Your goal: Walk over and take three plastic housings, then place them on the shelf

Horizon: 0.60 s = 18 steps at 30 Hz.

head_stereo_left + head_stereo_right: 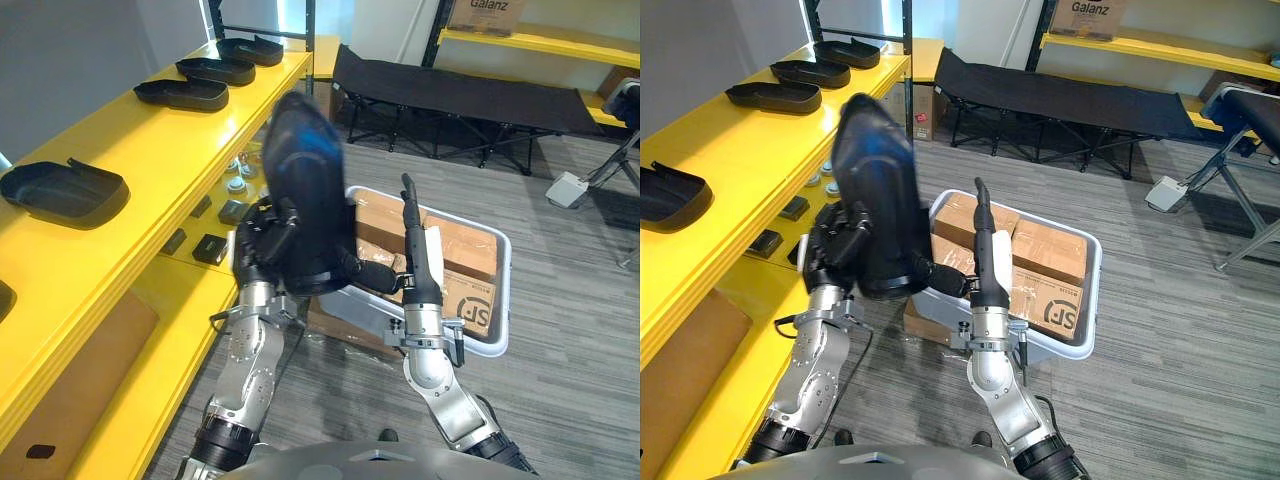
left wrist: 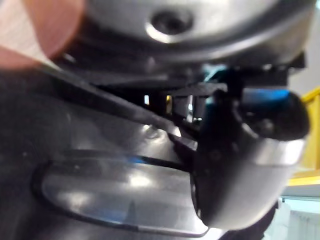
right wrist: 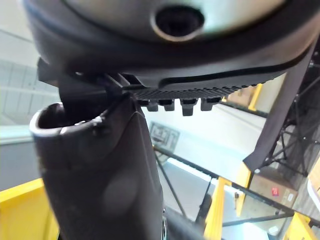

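Your left hand (image 1: 258, 248) curled round a black plastic housing (image 1: 305, 190), centre frame.
Beside it your right hand (image 1: 418, 262) stood straight-fingered and empty; you needed to tip the housing flat onto the yellow shelf (image 1: 150, 145), upper left.

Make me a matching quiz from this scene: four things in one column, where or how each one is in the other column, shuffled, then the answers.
Things
1. held housing
2. right hand
3. cardboard boxes
4. folding cot

Place or state
A. inside the white bin
B. at the back, beyond the bin
C. raised on end, gripped by the left hand
D. fingers straight, pointing up

Pairs: 1-C, 2-D, 3-A, 4-B
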{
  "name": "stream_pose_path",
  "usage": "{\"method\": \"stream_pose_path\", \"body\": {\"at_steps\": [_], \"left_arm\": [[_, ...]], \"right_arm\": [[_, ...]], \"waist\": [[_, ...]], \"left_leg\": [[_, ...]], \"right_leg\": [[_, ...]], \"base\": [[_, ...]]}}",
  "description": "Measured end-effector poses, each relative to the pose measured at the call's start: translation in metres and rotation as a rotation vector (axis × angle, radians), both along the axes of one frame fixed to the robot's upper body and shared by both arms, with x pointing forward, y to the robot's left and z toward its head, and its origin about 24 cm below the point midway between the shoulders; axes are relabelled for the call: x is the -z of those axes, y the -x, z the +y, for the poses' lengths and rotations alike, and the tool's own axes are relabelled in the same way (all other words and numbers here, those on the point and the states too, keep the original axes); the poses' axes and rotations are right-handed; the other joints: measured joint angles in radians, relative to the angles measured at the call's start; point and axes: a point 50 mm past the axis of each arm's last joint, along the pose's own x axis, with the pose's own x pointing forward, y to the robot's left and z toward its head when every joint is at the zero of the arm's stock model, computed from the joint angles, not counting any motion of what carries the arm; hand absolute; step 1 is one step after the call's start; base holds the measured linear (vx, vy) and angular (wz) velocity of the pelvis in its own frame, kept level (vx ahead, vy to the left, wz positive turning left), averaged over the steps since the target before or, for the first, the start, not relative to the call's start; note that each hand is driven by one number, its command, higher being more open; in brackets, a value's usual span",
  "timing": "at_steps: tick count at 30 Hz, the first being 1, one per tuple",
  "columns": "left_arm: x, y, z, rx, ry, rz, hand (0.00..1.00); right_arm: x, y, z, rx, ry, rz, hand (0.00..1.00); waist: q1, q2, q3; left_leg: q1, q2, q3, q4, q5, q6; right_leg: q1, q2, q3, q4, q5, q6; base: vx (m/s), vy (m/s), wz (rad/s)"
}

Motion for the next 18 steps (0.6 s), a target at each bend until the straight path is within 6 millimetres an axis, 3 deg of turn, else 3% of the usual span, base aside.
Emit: {"method": "stream_pose_path", "body": {"at_steps": [1,4,7,15,18], "left_arm": [[-0.001,0.003,0.014,-0.162,-0.103,0.007,0.0],[-0.009,0.01,0.04,-0.424,-0.205,-0.013,0.0],[-0.015,0.016,0.051,-0.574,-0.272,-0.034,0.0],[-0.019,0.02,0.052,-0.673,-0.307,-0.055,0.0],[-0.019,0.016,0.052,-0.521,-0.134,-0.093,0.0]], "right_arm": [[0.003,0.002,-0.004,0.037,-0.017,0.018,1.0],[0.011,0.007,-0.014,0.099,-0.047,0.071,1.0],[0.017,0.012,-0.02,0.126,-0.08,0.109,1.0],[0.026,0.019,-0.026,0.139,-0.121,0.164,1.0],[0.03,0.021,-0.033,0.109,-0.174,0.206,1.0]], "waist": [[0.0,0.0,0.0],[0.002,0.0,0.0],[0.003,0.002,-0.001],[-0.025,0.015,-0.01],[-0.026,0.02,-0.012]], "left_leg": [[0.0,0.0,0.0,0.0,-0.001,-0.001],[0.0,0.0,0.0,0.0,-0.003,-0.001],[0.0,-0.001,0.001,0.0,-0.004,-0.002],[0.0,-0.001,0.009,0.0,-0.008,-0.004],[0.0,-0.001,0.015,0.0,-0.012,-0.004]], "right_leg": [[0.0,0.0,0.0,0.0,0.0,0.0],[0.0,0.0,0.0,-0.001,0.0,0.0],[0.0,0.0,0.0,-0.003,0.0,-0.001],[-0.001,0.0,0.006,-0.013,0.0,0.0],[-0.005,0.001,0.014,-0.014,0.0,0.0]], "base": [[0.0,0.0,0.0],[0.0,0.0,0.0],[0.0,0.0,0.0],[0.01,-0.002,-0.02],[0.02,-0.003,-0.06]]}}
